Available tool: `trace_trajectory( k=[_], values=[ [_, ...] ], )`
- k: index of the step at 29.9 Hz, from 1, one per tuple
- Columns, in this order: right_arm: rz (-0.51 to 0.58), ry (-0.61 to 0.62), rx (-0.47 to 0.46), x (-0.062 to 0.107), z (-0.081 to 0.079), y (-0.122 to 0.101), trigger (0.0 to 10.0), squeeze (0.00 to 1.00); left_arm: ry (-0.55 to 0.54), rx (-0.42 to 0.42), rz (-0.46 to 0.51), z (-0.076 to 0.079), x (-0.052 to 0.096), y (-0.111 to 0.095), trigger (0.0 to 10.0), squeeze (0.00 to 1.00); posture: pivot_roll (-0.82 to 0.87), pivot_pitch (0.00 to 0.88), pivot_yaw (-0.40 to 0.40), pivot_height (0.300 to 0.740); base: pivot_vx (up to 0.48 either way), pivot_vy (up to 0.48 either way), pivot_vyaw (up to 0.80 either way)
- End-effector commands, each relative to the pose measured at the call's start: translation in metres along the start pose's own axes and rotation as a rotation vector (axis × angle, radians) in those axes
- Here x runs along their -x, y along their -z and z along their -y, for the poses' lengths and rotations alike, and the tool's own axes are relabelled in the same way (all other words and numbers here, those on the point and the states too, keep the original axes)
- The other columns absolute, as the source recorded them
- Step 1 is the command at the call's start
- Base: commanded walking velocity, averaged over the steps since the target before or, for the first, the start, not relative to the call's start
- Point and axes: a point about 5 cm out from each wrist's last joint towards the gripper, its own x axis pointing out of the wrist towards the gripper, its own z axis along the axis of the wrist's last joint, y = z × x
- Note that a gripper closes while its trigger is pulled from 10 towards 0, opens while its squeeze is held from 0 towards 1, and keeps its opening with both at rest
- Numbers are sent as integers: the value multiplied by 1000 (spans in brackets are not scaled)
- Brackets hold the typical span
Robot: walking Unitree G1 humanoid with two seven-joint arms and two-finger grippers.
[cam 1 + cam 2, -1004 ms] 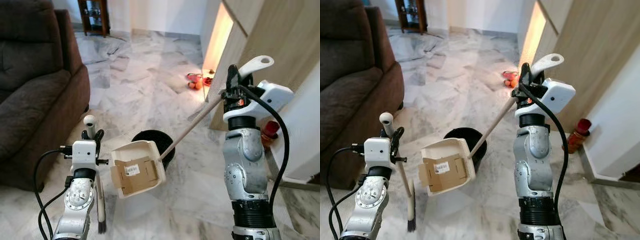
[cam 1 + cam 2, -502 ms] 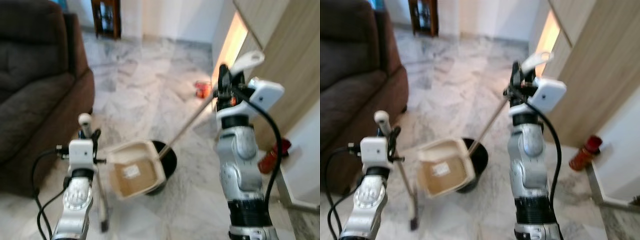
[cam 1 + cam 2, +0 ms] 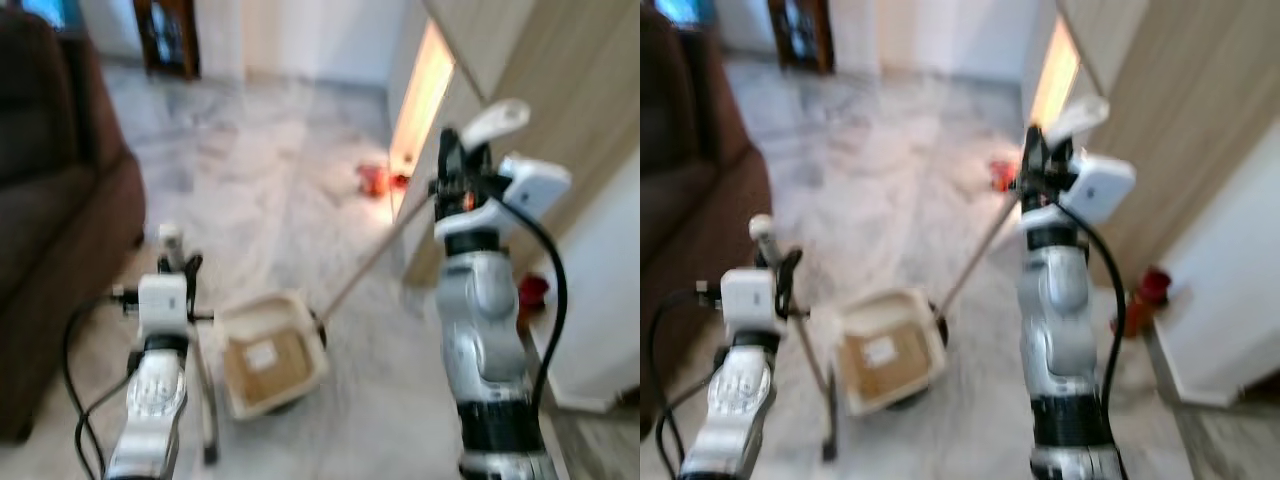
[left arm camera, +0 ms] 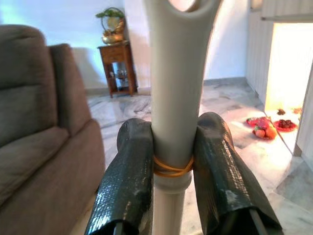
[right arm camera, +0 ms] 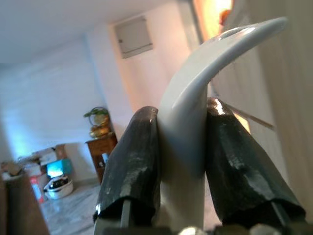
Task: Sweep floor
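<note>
The head views are blurred. My left gripper [image 3: 180,268] is shut on the pale handle of a broom [image 3: 205,400] that stands upright with its dark bristles on the marble floor. In the left wrist view both black fingers [image 4: 127,176] clamp that handle [image 4: 172,98], just above a rubber band. My right gripper [image 3: 452,172], raised at chest height, is shut on the long handle [image 3: 365,265] of a cream dustpan [image 3: 270,352]. A flat piece of cardboard [image 3: 268,362] lies in the pan. The right wrist view shows the handle's curved end [image 5: 195,98] between the fingers.
A brown sofa [image 3: 45,240] fills the left side. Wooden cabinets [image 3: 570,110] and a white wall stand on the right, with a red bottle [image 3: 533,288] at their foot. Red and orange things [image 3: 378,180] lie on the floor by the lit gap. A small wooden table [image 3: 165,40] stands far back.
The camera has swung and the picture has blurred. The dustpan now sits lower and covers nearly all of the black bin under it. Both grips are unchanged.
</note>
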Motion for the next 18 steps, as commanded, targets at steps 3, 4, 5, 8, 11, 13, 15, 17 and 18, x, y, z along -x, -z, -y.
trace_trajectory(
  k=[3, 4, 5, 8, 11, 13, 15, 17, 18],
  values=[
    [90, -5, 0, -6, -1, -19, 10000, 0, 6, 1, 56, 3, -5, -11, 10000, 0, 145, 0, -69, 740, 336, 0, 0],
    [90, -5, 0, -6, -2, -19, 10000, 0, 6, 1, 56, 3, -5, -11, 10000, 0, 145, 0, -69, 740, 334, 0, 0],
    [90, -7, -1, -6, -2, -19, 10000, 0, 5, 1, 56, 3, -5, -11, 10000, 0, 145, 0, -69, 740, 334, 0, 0],
    [86, -14, -5, -6, -4, -18, 10000, 0, 4, 2, 57, 2, -4, -11, 10000, 0, 151, 0, -74, 740, 335, 0, 0],
    [82, -20, -10, -5, -6, -17, 10000, 0, 2, 2, 58, 2, -3, -11, 10000, 0, 152, 0, -76, 740, 185, 0, 0],
    [81, -24, -16, -5, -8, -17, 10000, 0, 2, 2, 60, 2, -2, -11, 10000, 0, 152, 0, -76, 740, 0, 0, 0],
    [82, -29, -23, -5, -10, -17, 10000, 0, 3, 3, 58, 2, -1, -11, 10000, 0, 148, 0, -76, 740, 0, 0, 0],
    [86, -35, -27, -5, -12, -17, 10000, 0, 6, 3, 54, 2, 1, -9, 10000, 0, 148, 0, -76, 740, 0, 0, 0],
    [87, -38, -26, -5, -13, -18, 10000, 0, 7, 3, 53, 2, 1, -9, 10000, 0, 148, 0, -76, 740, 0, 0, 0]
  ],
)
